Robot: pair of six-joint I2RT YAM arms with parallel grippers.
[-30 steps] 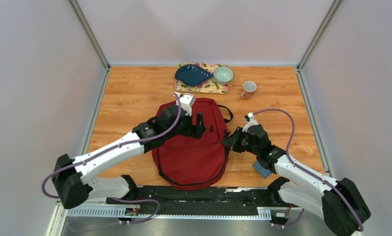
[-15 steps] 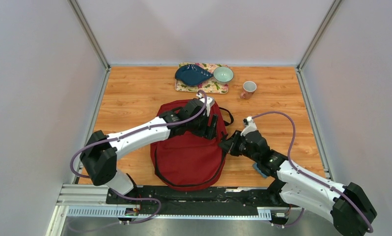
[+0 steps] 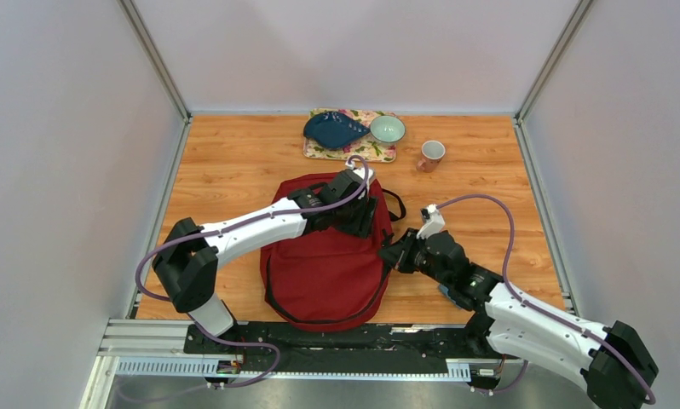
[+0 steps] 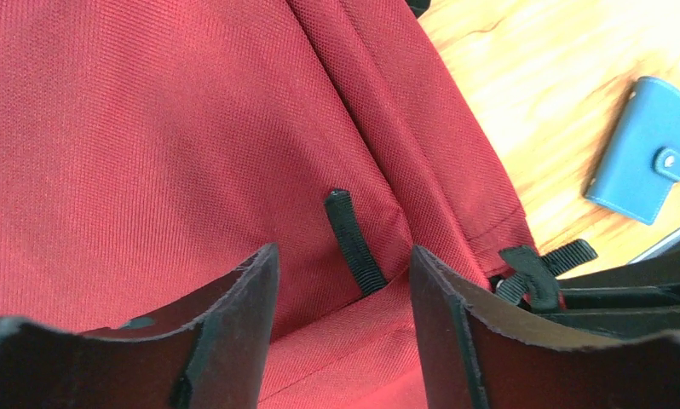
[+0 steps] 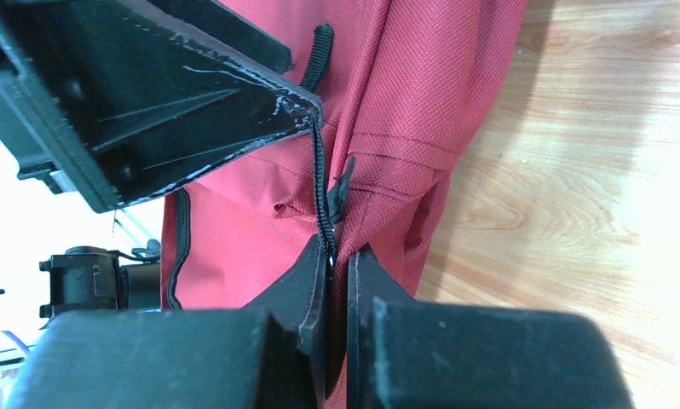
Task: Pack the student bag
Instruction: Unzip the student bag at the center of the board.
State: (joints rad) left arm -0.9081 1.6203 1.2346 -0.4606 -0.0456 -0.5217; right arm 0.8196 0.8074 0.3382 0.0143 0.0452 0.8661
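Top view: student bag (image 3: 324,264) lies flat on the wooden table (image 3: 234,162), between the arms. Left gripper (image 3: 366,213) is over its far right corner. Left wrist view adds: jaws spread, holding nothing, black webbing tab (image 4: 354,243) past the gap, blue wallet (image 4: 646,149) on the wood. Right wrist only: right gripper (image 5: 337,256) pressed together, pinching the black zipper pull (image 5: 322,183) at the bag's edge.

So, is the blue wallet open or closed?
Closed: the blue wallet lies flat on the table, its snap tab fastened over the edge.
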